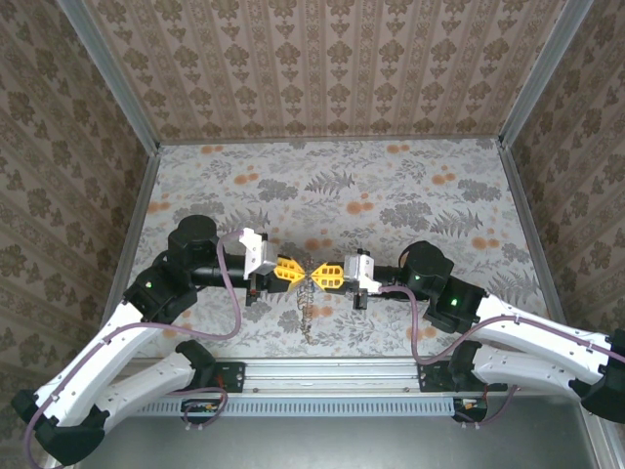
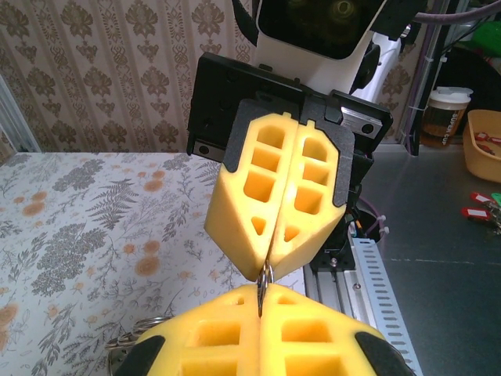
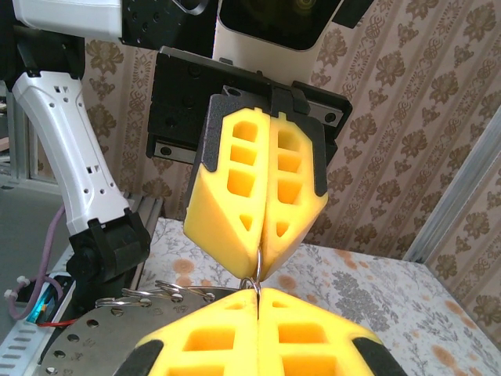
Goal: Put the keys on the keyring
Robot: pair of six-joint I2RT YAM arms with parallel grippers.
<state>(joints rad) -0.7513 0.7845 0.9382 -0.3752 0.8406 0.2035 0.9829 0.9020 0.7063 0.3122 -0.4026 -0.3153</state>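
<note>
My two grippers meet tip to tip above the near middle of the table, the left gripper (image 1: 302, 274) facing the right gripper (image 1: 318, 275). Both sets of yellow fingers are pressed shut on a small silvery ring of the keyring (image 2: 267, 276), which bridges the narrow gap between them. In the right wrist view the same keyring (image 3: 252, 280) shows between my right gripper (image 3: 257, 294) and the left one above it. From the pinch point towards the table, silvery wire loops and a flat holed metal piece (image 3: 102, 333) hang beside my right fingers. I cannot pick out the keys.
The flower-patterned table (image 1: 391, 195) is walled on three sides by patterned panels. A metal rail (image 1: 322, 371) runs along its near edge by the arm bases. Off the table, in the left wrist view, stand a yellow bin (image 2: 485, 145) and a cup (image 2: 446, 113).
</note>
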